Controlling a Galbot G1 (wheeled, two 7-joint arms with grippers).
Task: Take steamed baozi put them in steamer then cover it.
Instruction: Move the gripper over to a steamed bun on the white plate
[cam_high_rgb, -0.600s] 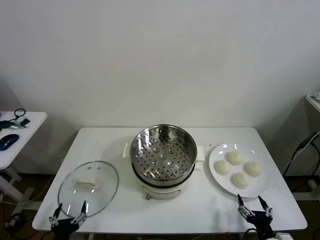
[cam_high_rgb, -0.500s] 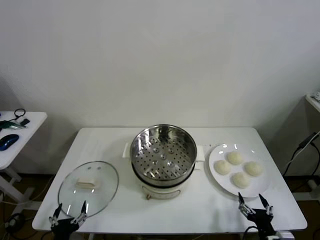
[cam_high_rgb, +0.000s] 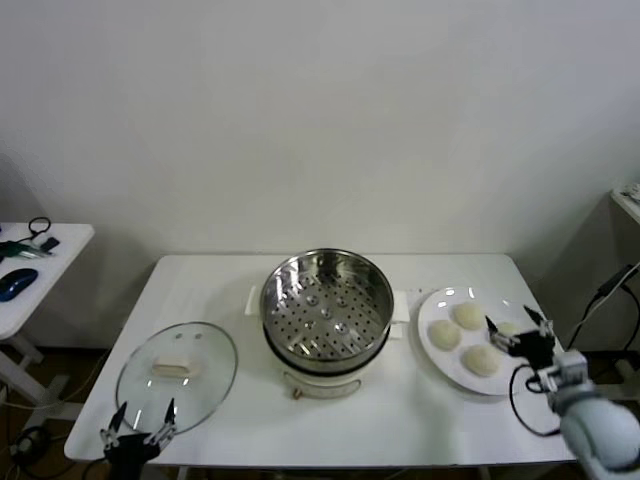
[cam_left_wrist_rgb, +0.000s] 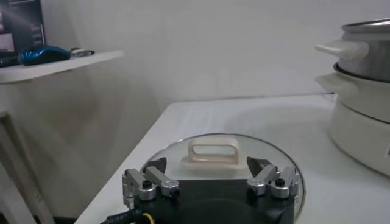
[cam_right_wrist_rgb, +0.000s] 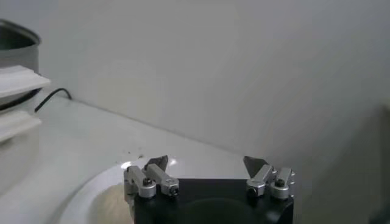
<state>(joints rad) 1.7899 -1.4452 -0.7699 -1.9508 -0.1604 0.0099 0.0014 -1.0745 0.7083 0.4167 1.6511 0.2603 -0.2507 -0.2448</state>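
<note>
Several steamed baozi (cam_high_rgb: 445, 334) lie on a white plate (cam_high_rgb: 432, 355) at the table's right. Over that plate's right side hovers my right gripper (cam_high_rgb: 518, 330), open and empty, partly hiding one bun; its wrist view shows the gripper (cam_right_wrist_rgb: 207, 164) above the plate rim (cam_right_wrist_rgb: 91, 185) and a bun (cam_right_wrist_rgb: 113, 198). The steamer (cam_high_rgb: 325, 310) stands uncovered mid-table with nothing in its basket. The glass cover (cam_high_rgb: 177, 375) lies flat at the front left. My left gripper (cam_high_rgb: 138, 425) is open at the table's front edge, just short of the cover (cam_left_wrist_rgb: 268, 152) and its beige handle (cam_left_wrist_rgb: 213, 151).
A side table (cam_high_rgb: 40, 260) with a blue mouse (cam_high_rgb: 18, 283) stands to the left. A cable (cam_high_rgb: 600, 295) hangs past the table's right edge. Bare tabletop lies in front of the steamer (cam_high_rgb: 400, 410). The pot base (cam_left_wrist_rgb: 359, 122) shows in the left wrist view.
My right gripper has risen from the table's front edge and moved forward over the plate of baozi. The left gripper has stayed put.
</note>
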